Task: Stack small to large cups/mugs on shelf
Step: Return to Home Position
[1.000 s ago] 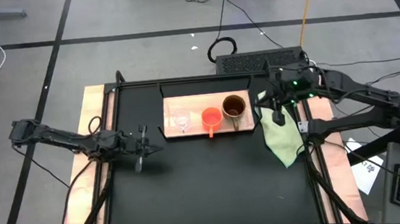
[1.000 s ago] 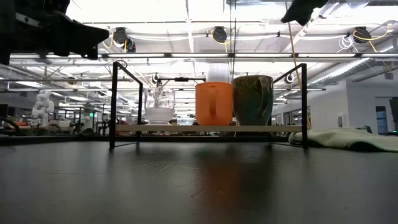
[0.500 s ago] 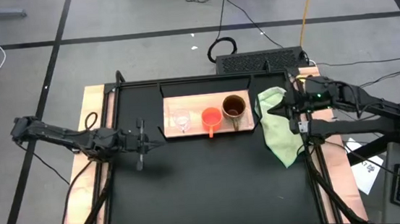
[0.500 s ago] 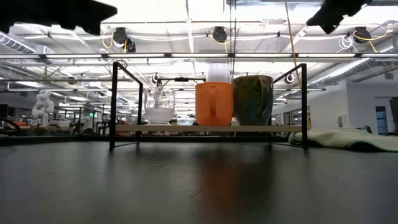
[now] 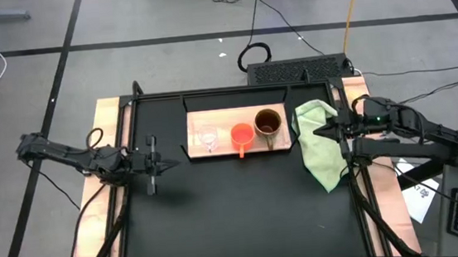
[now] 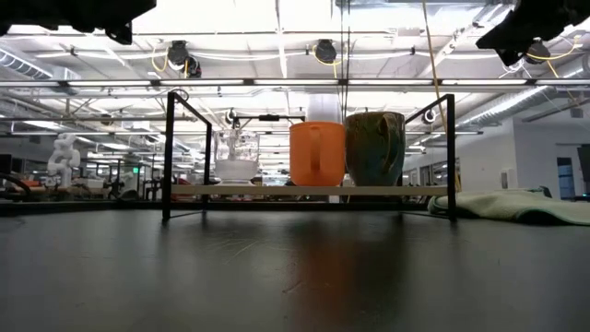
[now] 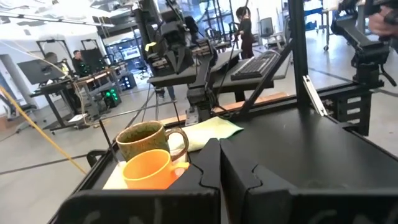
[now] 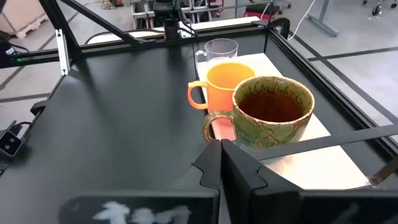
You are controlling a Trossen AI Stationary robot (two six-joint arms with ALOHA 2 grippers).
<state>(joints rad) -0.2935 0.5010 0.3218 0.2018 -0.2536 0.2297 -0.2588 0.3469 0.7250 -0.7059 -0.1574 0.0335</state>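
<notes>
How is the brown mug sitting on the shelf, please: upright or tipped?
Upright. The brown mug stands on the shelf, mouth up, beside the orange mug.

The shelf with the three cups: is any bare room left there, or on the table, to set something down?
The shelf is crowded: glass cup, orange mug and brown mug line it, leaving thin wood strips. The big bare patch is the black table in front, between the left pincer and the green cloth beside the right pincer.

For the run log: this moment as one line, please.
shelf: glass cup, orange mug, green-brown mug in row; left gripper: shut, beside shelf; right gripper: shut, over cloth
</notes>
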